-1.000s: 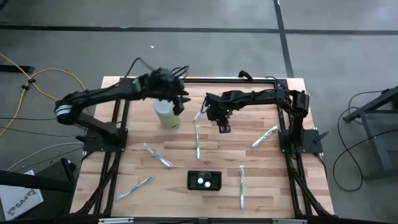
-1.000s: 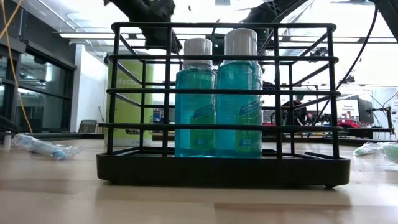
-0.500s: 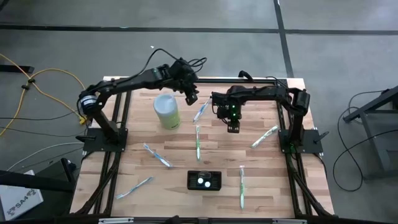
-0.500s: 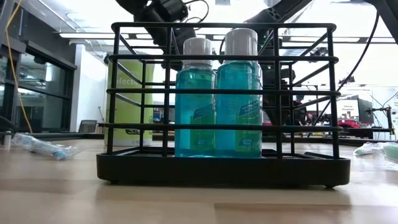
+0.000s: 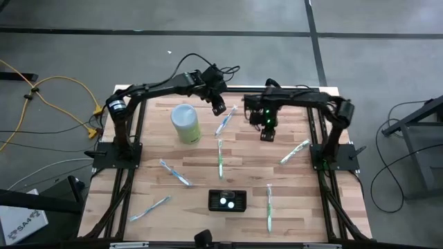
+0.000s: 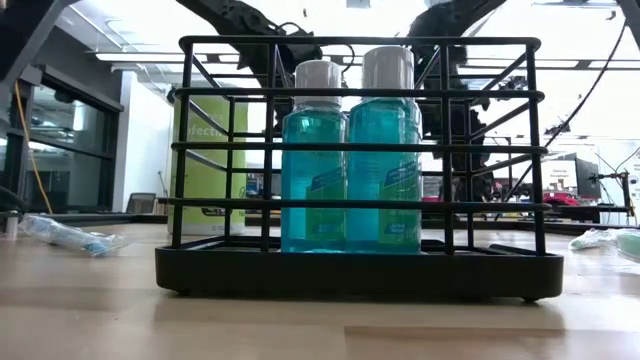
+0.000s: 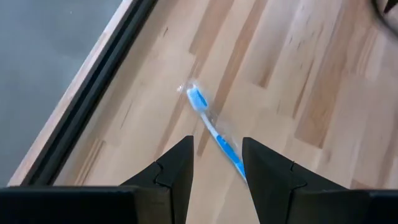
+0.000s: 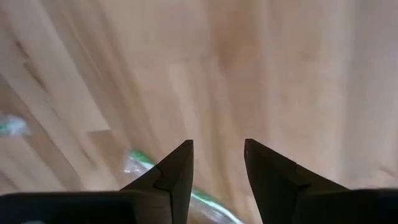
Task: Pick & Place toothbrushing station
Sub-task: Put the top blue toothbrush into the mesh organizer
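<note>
The toothbrushing station (image 5: 227, 201) is a black holder near the table's front middle; in the low view it is a black wire rack (image 6: 350, 272) with two blue bottles standing in it. My left gripper (image 5: 218, 107) hangs open over the far middle of the table, well above a wrapped blue toothbrush (image 7: 214, 134) that lies flat on the wood. My right gripper (image 5: 267, 133) hangs open, pointing down, right of that toothbrush and well behind the station. Neither gripper holds anything.
A pale green cylinder (image 5: 185, 124) stands at the far left. Wrapped toothbrushes lie scattered on the table: green ones (image 5: 220, 158), (image 5: 294, 152), (image 5: 269, 206) and blue ones (image 5: 176, 173), (image 5: 149, 209). A black frame rail (image 7: 81, 118) runs along the far edge.
My left gripper has swung from beside the green cylinder toward the table's right and sunk, ending over the blue toothbrush. My right gripper has gone toward the right edge and tipped to point more steeply down. Both have stayed open.
</note>
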Tool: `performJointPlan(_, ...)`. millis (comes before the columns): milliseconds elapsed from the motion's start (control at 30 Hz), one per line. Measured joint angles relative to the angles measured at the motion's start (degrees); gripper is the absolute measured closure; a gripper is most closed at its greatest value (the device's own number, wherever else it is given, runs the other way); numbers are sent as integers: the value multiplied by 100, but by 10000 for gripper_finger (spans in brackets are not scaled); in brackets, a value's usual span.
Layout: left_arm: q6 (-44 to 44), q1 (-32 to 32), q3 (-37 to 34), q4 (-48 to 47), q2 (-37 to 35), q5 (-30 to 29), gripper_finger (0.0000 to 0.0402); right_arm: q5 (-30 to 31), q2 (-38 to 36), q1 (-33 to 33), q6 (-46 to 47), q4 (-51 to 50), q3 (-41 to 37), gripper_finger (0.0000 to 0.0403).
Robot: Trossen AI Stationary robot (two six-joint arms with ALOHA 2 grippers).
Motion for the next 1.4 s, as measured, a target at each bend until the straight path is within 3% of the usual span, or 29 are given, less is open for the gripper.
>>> performJointPlan(367, -212, -185, 0, 220, 99, 96, 269, 330, -1683, -591, 177, 228, 2, 268)
performJointPlan(767, -611, -158, 299, 194, 1161, -264, 269, 707, -3133, -607, 550, 492, 2, 268)
performJointPlan(1067, -887, -281, 376, 28, 1593, -23, 269, 714, -3645, -607, 737, 609, 2, 268)
performJointPlan(1400, -1082, -367, 383, -92, 1779, -50, 269, 690, -3702, -607, 738, 611, 2, 268)
